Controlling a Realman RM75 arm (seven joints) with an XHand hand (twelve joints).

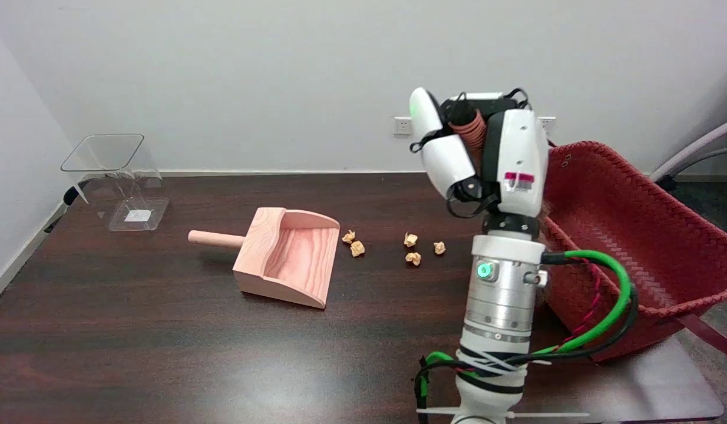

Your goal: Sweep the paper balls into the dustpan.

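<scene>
Right hand (484,156) raised above the table, fingers curled around a brown ribbed handle (472,131), probably the brush; bristle end not visible. Paper balls (410,240) lie on the table below and to the hand's left, five in a loose row, two of them just beside the dustpan (290,256) mouth. Dustpan sits further left, mouth facing the balls. Judgement: lower the brush on the hand side of the rightmost ball, then sweep leftward, low and steady, so none scatter past the pan's lip.

Your right hand (478,154) is gripping a brown ribbed handle (471,131) above the table (134,353); 5 paper balls (410,239) are sitting beside the dustpan (288,256).
</scene>
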